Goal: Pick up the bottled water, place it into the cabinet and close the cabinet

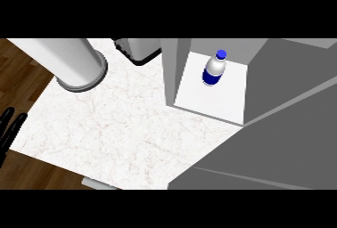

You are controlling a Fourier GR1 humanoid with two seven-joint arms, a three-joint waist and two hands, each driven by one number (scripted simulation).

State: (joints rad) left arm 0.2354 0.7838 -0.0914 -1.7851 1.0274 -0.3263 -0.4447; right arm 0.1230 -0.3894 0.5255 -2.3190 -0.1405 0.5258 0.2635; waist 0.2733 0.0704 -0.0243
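The water bottle (215,69), clear with a blue cap and blue base, stands upright on the white shelf (211,100) inside the grey cabinet (170,67) at the upper right. The cabinet's front is open, and its grey door (283,142) fills the right and lower right of the view. Nothing touches the bottle. My left hand (9,129) shows only as straight black fingers at the far left edge, off the counter's side and far from the bottle. My right hand does not appear anywhere.
A thick pale grey cylinder (74,62) reaches in from the top left over the marble counter (125,129). A grey box on a black base (139,50) sits at the back beside the cabinet. Wooden floor (23,67) lies beyond the counter's left edge.
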